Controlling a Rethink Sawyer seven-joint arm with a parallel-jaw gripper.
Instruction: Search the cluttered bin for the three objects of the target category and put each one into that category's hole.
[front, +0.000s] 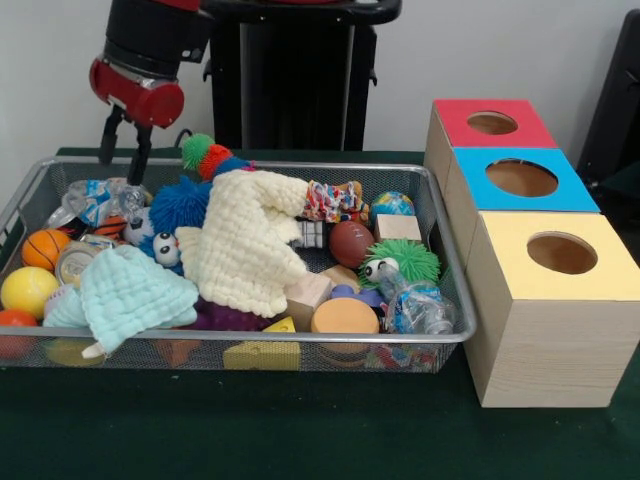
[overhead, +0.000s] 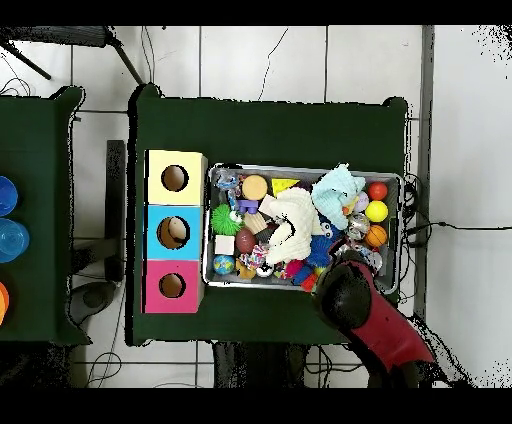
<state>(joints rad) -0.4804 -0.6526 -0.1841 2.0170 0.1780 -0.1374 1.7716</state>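
Note:
The wire mesh bin (front: 452, 255) is full of toys and cloths; it also shows in the overhead view (overhead: 300, 167). One clear water bottle (front: 95, 198) lies at the back left corner. A second bottle (front: 415, 305) lies at the front right, beside a green spiky toy; it shows in the overhead view (overhead: 228, 184) too. A third bottle is hidden. My gripper (front: 120, 170) is open and empty, just above the back left bottle. The red-topped box's hole (front: 492, 122) is at the back of the row, and is seen from above (overhead: 172, 286).
Blue-topped (front: 522, 178) and yellow-topped (front: 562, 252) boxes stand in a row with the red one, right of the bin. A cream knitted cloth (front: 245, 240), a mint cloth (front: 130, 290), balls, blocks and a can (front: 75, 262) fill the bin. My arm (overhead: 365, 305) covers the bin's corner from above.

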